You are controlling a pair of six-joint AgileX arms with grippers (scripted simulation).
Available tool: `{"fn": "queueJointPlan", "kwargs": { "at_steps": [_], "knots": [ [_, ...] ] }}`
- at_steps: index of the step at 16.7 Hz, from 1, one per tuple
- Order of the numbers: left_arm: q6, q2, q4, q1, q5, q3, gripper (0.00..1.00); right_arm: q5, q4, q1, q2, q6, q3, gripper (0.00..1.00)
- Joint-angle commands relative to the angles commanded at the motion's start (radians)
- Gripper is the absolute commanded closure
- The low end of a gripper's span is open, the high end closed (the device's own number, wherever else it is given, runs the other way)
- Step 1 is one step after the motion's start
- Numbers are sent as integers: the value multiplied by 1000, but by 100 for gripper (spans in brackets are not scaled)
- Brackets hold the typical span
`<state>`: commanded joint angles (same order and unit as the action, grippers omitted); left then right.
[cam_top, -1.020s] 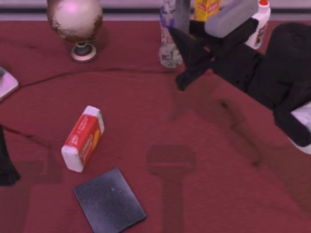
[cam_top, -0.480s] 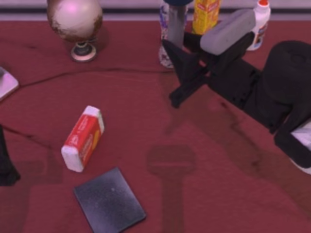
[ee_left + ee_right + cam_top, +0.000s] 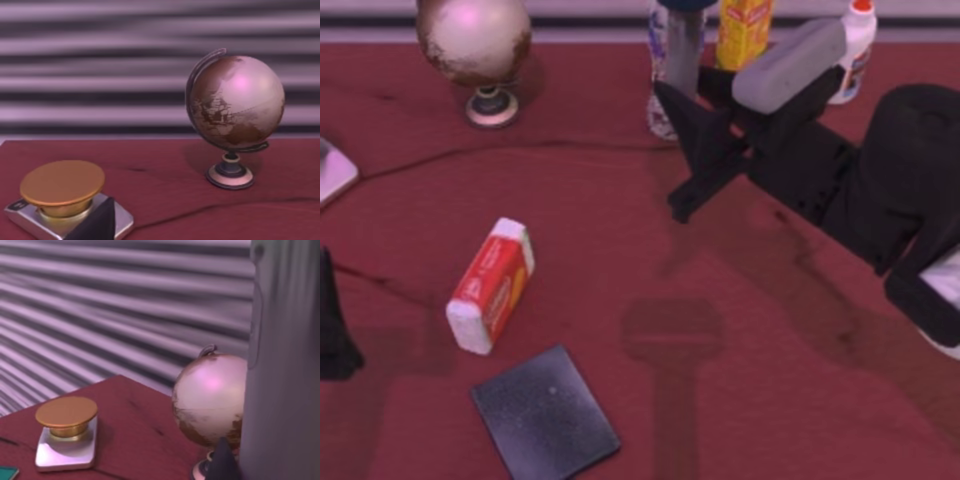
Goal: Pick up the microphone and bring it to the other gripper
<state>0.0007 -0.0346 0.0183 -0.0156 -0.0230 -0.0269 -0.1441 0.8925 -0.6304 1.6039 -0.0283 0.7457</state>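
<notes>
Grey-handled, the microphone [image 3: 682, 45] stands gripped in the right gripper [image 3: 692, 120]'s closed jaws beside the yellow carton [image 3: 744, 30], barely shifted in half a second, while the left gripper [image 3: 334, 330] creeps inward, jaws' state unclear.

no legible text, labels or numbers anywhere

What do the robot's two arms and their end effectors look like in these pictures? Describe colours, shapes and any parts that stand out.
The right arm is bulky and matt black, with a rounded grey cylinder mounted near its wrist and a white block at the picture's right edge. Its end effector has black, angular, tapering fingers. Of the left arm, only a black pointed end effector shows at the left edge. No cables or markings show.
</notes>
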Motion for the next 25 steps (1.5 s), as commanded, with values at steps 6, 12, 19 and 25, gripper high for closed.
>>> {"fn": "queueJointPlan", "kwargs": {
  "at_steps": [6,12,19,25],
  "knots": [
    [6,-350,142,-117,-176,-210,0,0,0,0,0,0,0,100],
    [10,-833,309,-264,-396,-463,0,0,0,0,0,0,0,100],
    [17,-1145,441,-368,-553,-656,0,0,0,0,0,0,0,100],
    [17,-1153,445,-369,-555,-661,0,0,0,0,0,0,0,100]
  ]
}}
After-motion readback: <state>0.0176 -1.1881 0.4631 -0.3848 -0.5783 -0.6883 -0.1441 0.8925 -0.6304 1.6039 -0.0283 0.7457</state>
